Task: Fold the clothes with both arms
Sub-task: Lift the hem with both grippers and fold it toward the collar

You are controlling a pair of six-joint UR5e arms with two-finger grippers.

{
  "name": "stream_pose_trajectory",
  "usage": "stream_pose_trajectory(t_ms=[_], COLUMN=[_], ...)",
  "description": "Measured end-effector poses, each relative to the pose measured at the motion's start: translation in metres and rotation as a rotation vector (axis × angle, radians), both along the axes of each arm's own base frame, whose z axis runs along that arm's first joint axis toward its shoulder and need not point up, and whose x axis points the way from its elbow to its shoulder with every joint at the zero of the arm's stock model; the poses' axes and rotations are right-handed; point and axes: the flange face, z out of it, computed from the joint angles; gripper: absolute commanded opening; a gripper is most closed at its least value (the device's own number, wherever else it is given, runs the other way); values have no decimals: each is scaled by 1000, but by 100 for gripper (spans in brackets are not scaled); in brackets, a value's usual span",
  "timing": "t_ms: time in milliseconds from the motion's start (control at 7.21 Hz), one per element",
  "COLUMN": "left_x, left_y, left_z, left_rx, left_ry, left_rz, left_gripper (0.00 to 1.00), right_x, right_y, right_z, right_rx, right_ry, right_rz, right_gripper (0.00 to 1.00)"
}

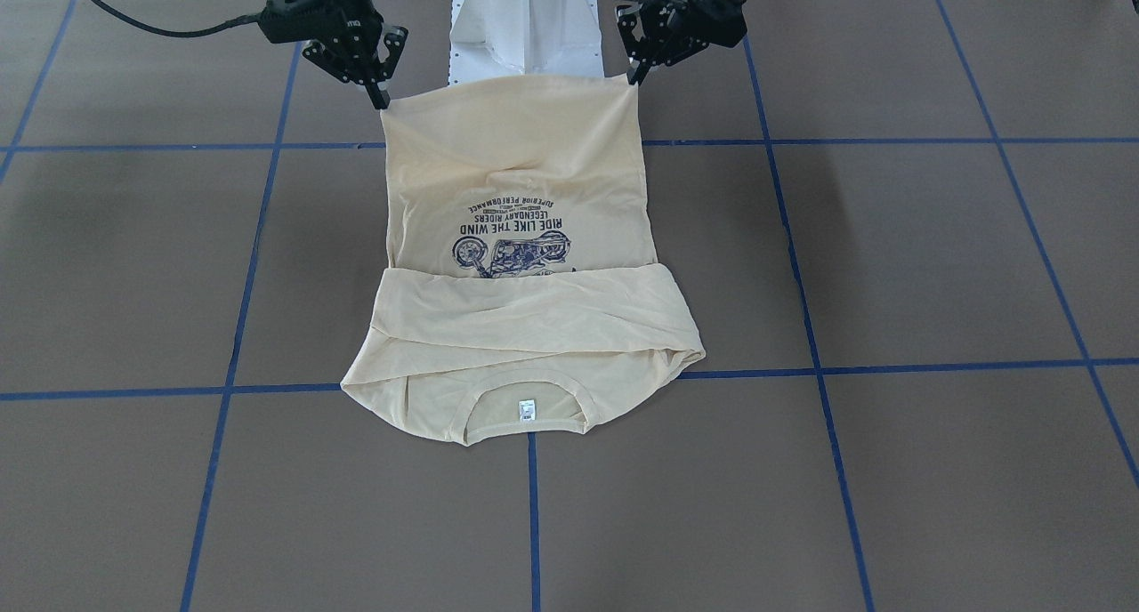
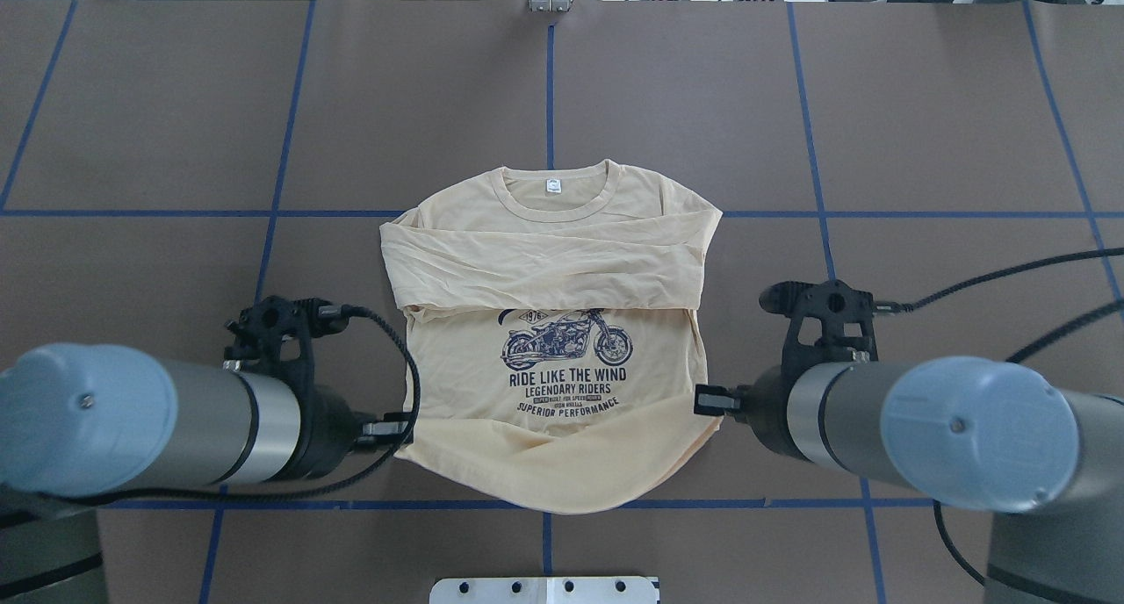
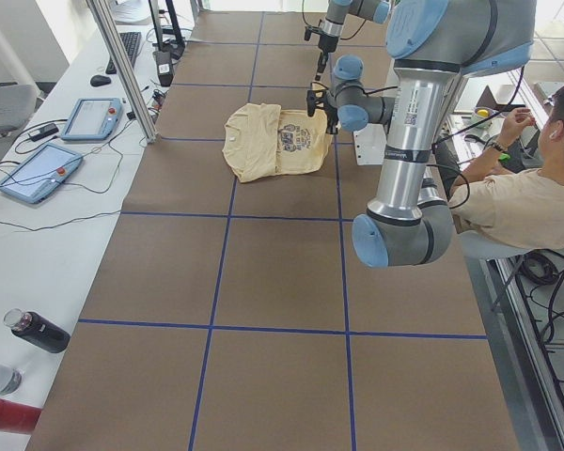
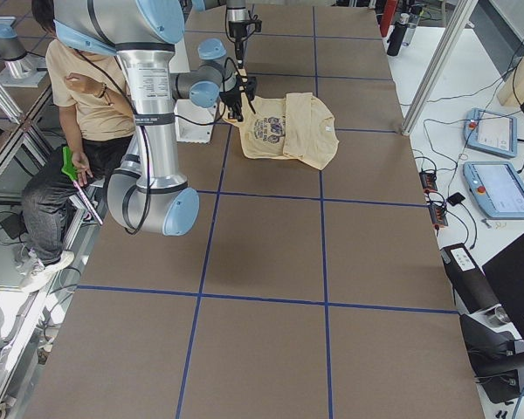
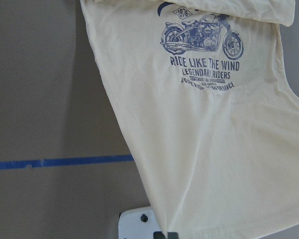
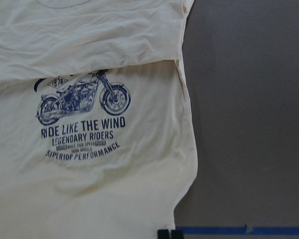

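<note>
The left pincer (image 1: 637, 78), at the upper right of the front-facing view, has its two fingers pressed together on one hem corner of the cream long-sleeved T-shirt (image 1: 525, 176). The right pincer (image 1: 383, 101), at the upper left of that view, is clamped the same way on the other hem corner. In each wrist view the dark fingertips sit close together at the bottom edge, with the cloth pinched between them. The hem is stretched between the two pincers and held up off the brown desk (image 1: 890, 256). From there the cloth slopes down to the collar end, which lies flat at the middle of the desk.

Both sleeves (image 2: 544, 266) are folded across the chest in a band just above the motorcycle print (image 2: 568, 341), covering its top edge.

The print is navy. A small badge above the motorcycle reads "1976". Below it the lines read "RIDE LIKE THE WIND", "LEGENDARY RIDERS" and, curved, "SUPERIOR PERFORMANCE". The small lines between these are too fine to read. Inside the collar is a small white neck label (image 1: 527, 409), its writing too small to make out.
</note>
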Motion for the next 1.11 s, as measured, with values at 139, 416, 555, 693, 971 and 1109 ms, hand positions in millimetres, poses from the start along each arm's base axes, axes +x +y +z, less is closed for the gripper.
stream_pose_trajectory(t_ms=[139,416,555,693,971,1109], left_x=[11,-6,-21,-31,-22,-11], left_y=[-35,-86,-105,-119,-151,-170], left_z=[1,2,3,5,7,13], left_rx=[24,47,59,66,70,71], left_ry=[-26,-49,-55,-64,-94,-105], left_rz=[-39,-123,-160,-186,-231,-251], left_gripper=[0,0,0,0,0,0], right_x=[0,19,15,4,-6,-12], right_y=[-30,-73,-94,-118,-156,-173], right_z=[-4,-7,-8,-9,-4,-1], right_rx=[31,68,78,81,93,94], right_ry=[11,29,45,67,120,144], right_rz=[33,99,124,145,162,169], right_gripper=[0,0,0,0,0,0])
